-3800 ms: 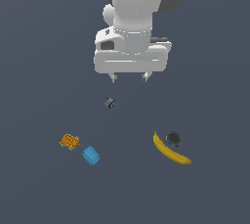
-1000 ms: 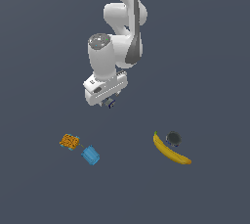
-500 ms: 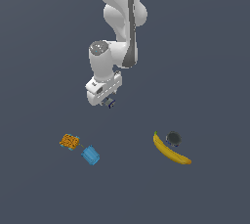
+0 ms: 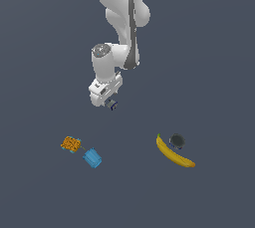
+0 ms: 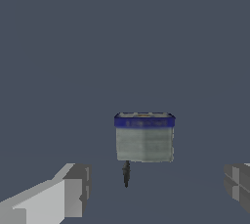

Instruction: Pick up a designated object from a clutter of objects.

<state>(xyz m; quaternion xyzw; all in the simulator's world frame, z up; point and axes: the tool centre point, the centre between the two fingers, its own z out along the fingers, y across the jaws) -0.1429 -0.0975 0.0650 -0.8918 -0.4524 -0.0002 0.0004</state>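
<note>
In the exterior view, the white arm reaches down from the top centre of the frame, and its gripper sits just left of centre, low over the dark grey table. The tiny dark grey-blue piece shows right at the gripper's tip, partly hidden by the white hand; from here I cannot tell whether the jaws touch it. In the lower left lie an orange patterned block and, just beside it, a bright blue cylinder. In the lower right a yellow banana lies touching a dark round cup.

In the wrist view, the piece appears as a pale grey block with a dark blue band along one edge, between the two grey fingers. The jaws stand wide apart, with clear gaps on both sides of the block, holding nothing.
</note>
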